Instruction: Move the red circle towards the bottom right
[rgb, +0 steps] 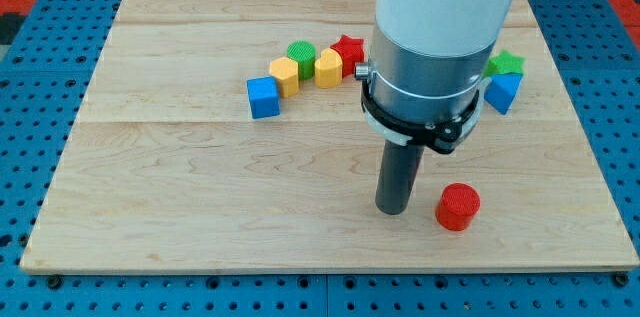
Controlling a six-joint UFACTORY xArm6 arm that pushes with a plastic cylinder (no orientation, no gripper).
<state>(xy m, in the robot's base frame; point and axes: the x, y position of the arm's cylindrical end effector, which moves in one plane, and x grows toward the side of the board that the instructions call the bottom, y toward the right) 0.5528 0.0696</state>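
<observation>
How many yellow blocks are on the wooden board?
2. One yellow hexagonal block touches the blue cube; the other yellow block, a heart, sits beside the red star. The arm may hide more.

The wooden board (pixel 200 177) is evenly, brightly lit. Only soft, short shadows are cast. Focus is held sharp throughout.

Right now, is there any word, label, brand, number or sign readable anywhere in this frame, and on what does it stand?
None: no readable text shows anywhere.
The wooden board, the arm's white and grey housing, and the blocks, including the red circle just right of my tip, all carry no markings.
The blue pegboard around the board shows only holes.
</observation>
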